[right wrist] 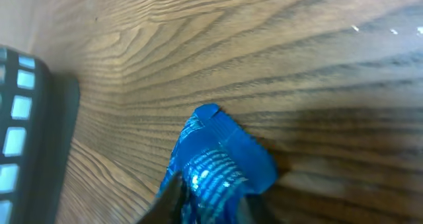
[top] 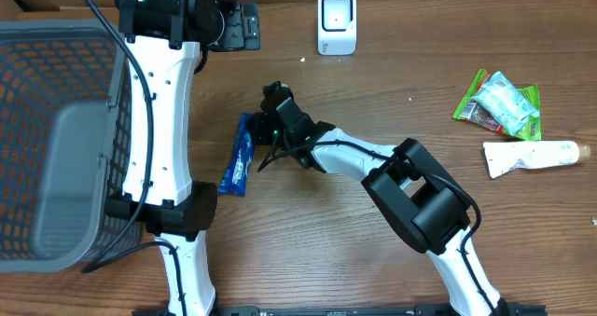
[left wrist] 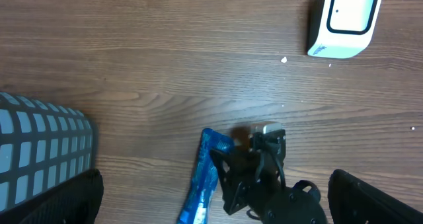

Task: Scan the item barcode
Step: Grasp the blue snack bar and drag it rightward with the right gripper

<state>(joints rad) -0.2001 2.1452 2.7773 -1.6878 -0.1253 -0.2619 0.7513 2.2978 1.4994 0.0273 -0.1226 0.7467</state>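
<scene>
Your right gripper pinches the blue packet, flat on the worktop beside your left arm; your left gripper gapes empty.

A gray basket sits far left; 1 green packet and 1 white tube lie far right.

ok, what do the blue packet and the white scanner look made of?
The blue packet looks like thin plastic or foil film, glossy: it crinkles, catches bright highlights and has a crimped end seal. The scanner looks like hard moulded plastic: smooth white shell, rounded corners, dark-framed front window.
</scene>
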